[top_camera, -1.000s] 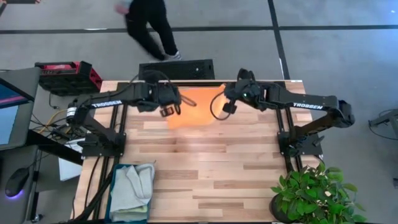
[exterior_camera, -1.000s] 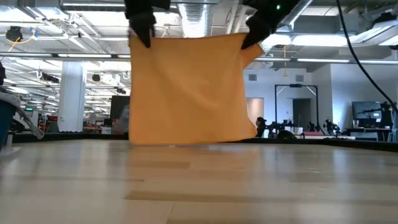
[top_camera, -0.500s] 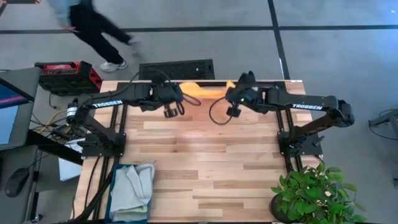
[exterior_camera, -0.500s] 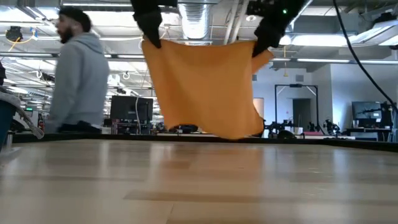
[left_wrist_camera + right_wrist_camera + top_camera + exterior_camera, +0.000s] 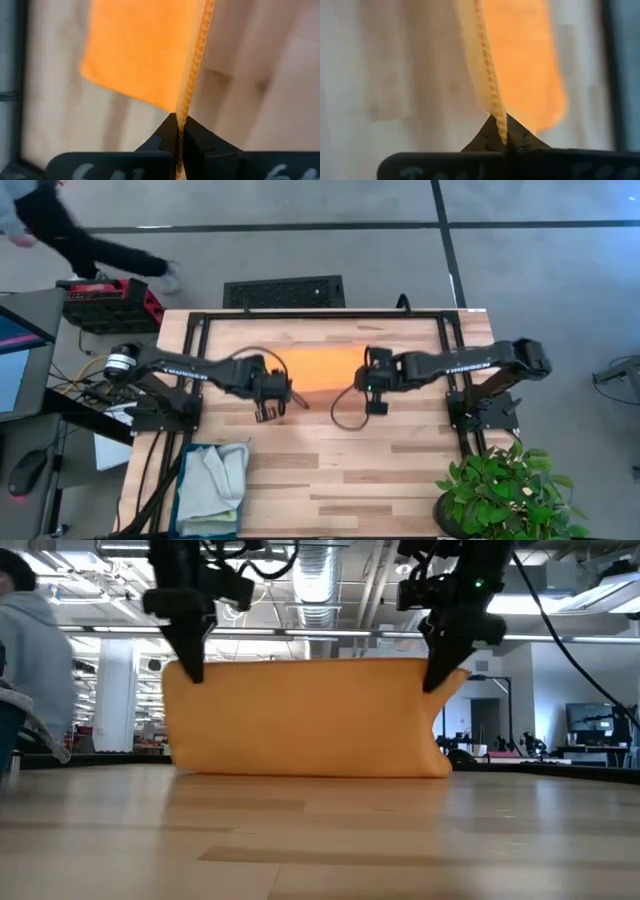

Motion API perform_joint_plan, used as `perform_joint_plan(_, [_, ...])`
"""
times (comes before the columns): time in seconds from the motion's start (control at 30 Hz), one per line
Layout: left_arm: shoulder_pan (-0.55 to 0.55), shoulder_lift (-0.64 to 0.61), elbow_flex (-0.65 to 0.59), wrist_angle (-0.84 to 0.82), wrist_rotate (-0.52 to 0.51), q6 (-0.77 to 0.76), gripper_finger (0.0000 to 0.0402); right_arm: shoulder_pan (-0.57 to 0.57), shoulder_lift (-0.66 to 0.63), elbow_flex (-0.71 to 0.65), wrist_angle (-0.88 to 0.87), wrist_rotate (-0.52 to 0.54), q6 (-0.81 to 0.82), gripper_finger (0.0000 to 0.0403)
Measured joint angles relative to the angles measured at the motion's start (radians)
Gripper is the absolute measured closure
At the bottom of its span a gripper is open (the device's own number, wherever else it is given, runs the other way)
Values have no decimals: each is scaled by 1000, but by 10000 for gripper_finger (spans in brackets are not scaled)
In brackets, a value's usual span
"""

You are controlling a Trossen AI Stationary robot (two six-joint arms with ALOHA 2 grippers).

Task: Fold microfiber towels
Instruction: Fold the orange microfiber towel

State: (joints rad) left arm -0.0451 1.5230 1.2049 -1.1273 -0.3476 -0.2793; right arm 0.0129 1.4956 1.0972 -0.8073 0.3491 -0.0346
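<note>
A bright orange towel (image 5: 320,366) is stretched between my two grippers over the far middle of the table. In the low view the orange towel (image 5: 310,720) hangs like a curtain, and its lower edge (image 5: 310,773) rests on the table. My left gripper (image 5: 270,394) is shut on its upper left corner and my right gripper (image 5: 375,386) on its upper right corner. A light green towel (image 5: 215,472) lies in the teal bin (image 5: 186,502) at the near left. The grey-blue towels show there too. My left gripper (image 5: 179,125) pinches the towel's stitched edge (image 5: 186,107) at the upper left corner (image 5: 182,668) between its two fingers, from above, pointing down. The towel hangs below it, its top edge taut, its lower part on the table. My right gripper (image 5: 501,122) pinches the stitched edge (image 5: 494,102) at the upper right corner (image 5: 445,670) between its two fingers, from above, pointing down. The towel hangs below it, and a small corner flap (image 5: 455,680) sticks out past the fingers.
Bare wood (image 5: 350,460) lies on the near side of the towel. A potted plant (image 5: 510,495) stands at the near right corner. A person (image 5: 60,230) walks on the floor beyond the far left corner. A black frame (image 5: 320,312) runs along the far edge.
Both grippers have come toward the near edge and down, still shut on the towel. The towel, which hung clear and swung, now has its lower edge on the table and its top edge drawn straight.
</note>
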Motion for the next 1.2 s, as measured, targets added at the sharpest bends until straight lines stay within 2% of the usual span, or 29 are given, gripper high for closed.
perform_joint_plan(0.1, [-56, 0, -52, 37, 53, -75, 401, 58, 42, -6, 1, -57, 34, 399])
perform_joint_plan(0.3, [-135, 0, -117, 110, 139, -187, 401, 146, 125, -6, 3, -67, 82, 399])
perform_joint_plan(0.63, [-182, 0, -228, 269, 176, -225, 401, 176, 235, -6, 5, -93, 131, 397])
perform_joint_plan(0.87, [-126, 0, -240, 274, 85, -225, 401, 138, 259, -6, 3, -29, 156, 397])
perform_joint_plan(1.2, [58, 0, -238, 293, -49, -165, 401, 9, 258, -6, 12, 108, 169, 397])
